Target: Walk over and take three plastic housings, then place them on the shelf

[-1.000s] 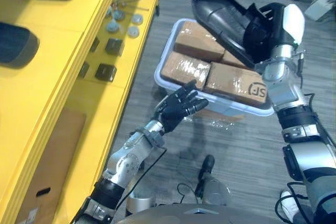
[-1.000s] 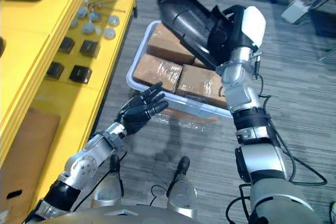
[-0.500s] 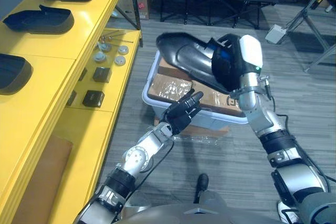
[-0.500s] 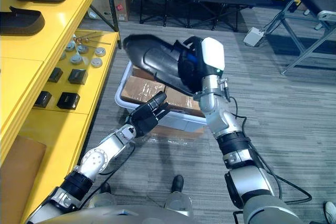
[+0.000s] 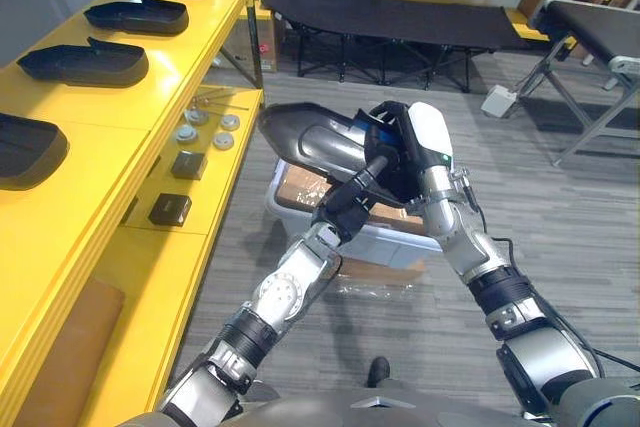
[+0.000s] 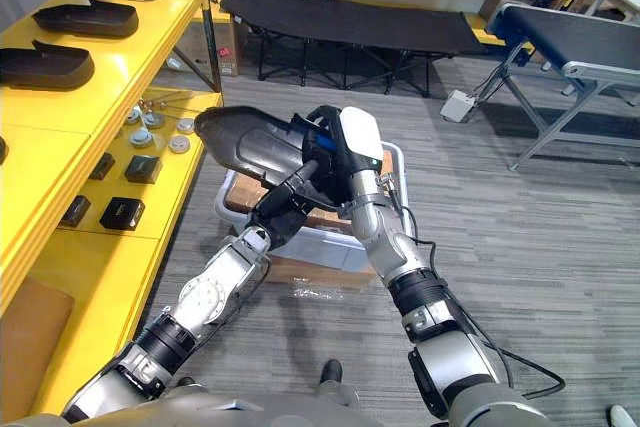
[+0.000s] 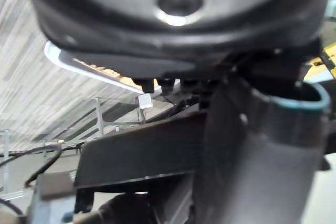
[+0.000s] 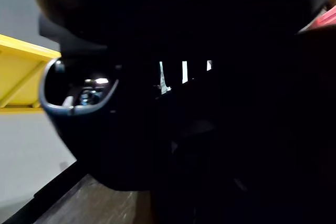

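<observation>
Long glossy black plastic housing (image 5: 310, 142): I am gripping one end, right hand (image 5: 398, 152) curled round it; left hand (image 5: 345, 209), fingers straight, is hovering just below. Likely risk: overhang levering it loose.

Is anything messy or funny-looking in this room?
Only one thing: a crumpled sheet of clear plastic lies loose on the floor beside the white bin. The black housings on the yellow shelf sit neatly in a row, and nothing looks spilled or broken.
</observation>
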Robot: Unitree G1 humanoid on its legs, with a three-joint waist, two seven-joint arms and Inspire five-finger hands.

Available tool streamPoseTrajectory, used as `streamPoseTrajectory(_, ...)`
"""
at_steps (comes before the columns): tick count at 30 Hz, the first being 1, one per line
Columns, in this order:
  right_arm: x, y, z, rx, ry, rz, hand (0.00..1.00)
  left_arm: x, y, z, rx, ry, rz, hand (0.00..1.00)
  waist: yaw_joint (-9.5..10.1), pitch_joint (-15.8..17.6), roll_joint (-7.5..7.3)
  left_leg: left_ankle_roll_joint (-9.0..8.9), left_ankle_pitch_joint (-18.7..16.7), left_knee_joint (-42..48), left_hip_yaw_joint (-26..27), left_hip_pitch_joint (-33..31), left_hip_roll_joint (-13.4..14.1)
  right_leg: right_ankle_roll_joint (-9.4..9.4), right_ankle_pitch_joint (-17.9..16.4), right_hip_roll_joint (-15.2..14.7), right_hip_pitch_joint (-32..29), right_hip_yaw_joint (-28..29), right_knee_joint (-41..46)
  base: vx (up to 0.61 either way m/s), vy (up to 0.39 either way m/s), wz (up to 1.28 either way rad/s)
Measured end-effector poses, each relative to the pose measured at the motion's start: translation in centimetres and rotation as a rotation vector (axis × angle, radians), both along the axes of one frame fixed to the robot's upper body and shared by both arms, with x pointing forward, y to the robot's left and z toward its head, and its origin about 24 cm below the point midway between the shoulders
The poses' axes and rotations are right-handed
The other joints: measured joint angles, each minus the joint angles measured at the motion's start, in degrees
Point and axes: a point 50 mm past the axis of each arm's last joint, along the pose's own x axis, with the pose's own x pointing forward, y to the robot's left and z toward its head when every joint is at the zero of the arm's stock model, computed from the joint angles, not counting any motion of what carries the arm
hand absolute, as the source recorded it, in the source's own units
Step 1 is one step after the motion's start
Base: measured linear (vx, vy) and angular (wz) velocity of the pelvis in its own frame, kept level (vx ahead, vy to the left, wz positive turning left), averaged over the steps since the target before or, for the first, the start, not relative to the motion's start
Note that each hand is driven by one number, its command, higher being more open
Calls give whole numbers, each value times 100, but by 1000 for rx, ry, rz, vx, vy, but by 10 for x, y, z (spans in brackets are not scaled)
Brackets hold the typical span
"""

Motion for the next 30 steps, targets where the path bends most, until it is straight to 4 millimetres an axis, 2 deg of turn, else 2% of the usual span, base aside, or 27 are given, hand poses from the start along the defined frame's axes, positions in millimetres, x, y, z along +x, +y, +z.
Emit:
streamPoseTrajectory(3,-3,0,-10,26,26,-18,0,2,0,0,49,32,73,0,16,-14,-18,5,10,0,-63,7,1,0,-1,-5,53,-67,0,-15,12,8)
streamPoseTrajectory(6,-6,7,-16,38,50,9,0,11,17,-5,87,105,228,0,3,-31,-31,2,23,0,-104,7,4,-4,-4,-4,68,-92,-1,-11,7,3)
streamPoseTrajectory(9,-15,28,-23,115,64,88,0,14,37,-19,140,163,334,0,55,-69,-86,6,29,0,-147,-12,5,-9,-7,-4,83,-147,-1,-15,18,7)
streamPoseTrajectory(11,-16,27,-25,143,73,79,0,13,34,-18,135,151,332,0,173,-82,-106,2,28,0,-179,-12,5,-16,-13,-5,113,-190,-2,6,15,10)
streamPoseTrajectory(18,-20,42,-21,218,44,110,0,13,39,-18,92,126,366,0,147,-106,-143,-11,17,0,-195,-12,10,-44,-39,-4,120,-229,-2,3,5,2)
streamPoseTrajectory(19,-20,43,-19,222,34,117,100,13,39,-18,66,122,361,0,146,-106,-144,-12,15,0,-193,-11,10,-44,-39,-4,119,-229,-2,0,0,0)
streamPoseTrajectory(24,-28,47,-19,257,20,144,100,13,41,-15,35,78,410,0,126,-110,-153,-20,5,0,-177,-4,12,-44,-39,-3,111,-226,-2,2,3,-1)
streamPoseTrajectory(27,-37,55,-24,340,46,164,100,14,50,-10,139,4,488,0,75,-138,-194,-20,1,0,-162,-3,15,-44,-39,-2,94,-213,-3,7,15,-3)
streamPoseTrajectory(30,-56,66,-19,498,43,194,100,14,63,13,300,-111,608,0,43,-151,-213,-19,-18,0,-91,8,16,-45,-38,4,67,-209,-1,8,16,-7)
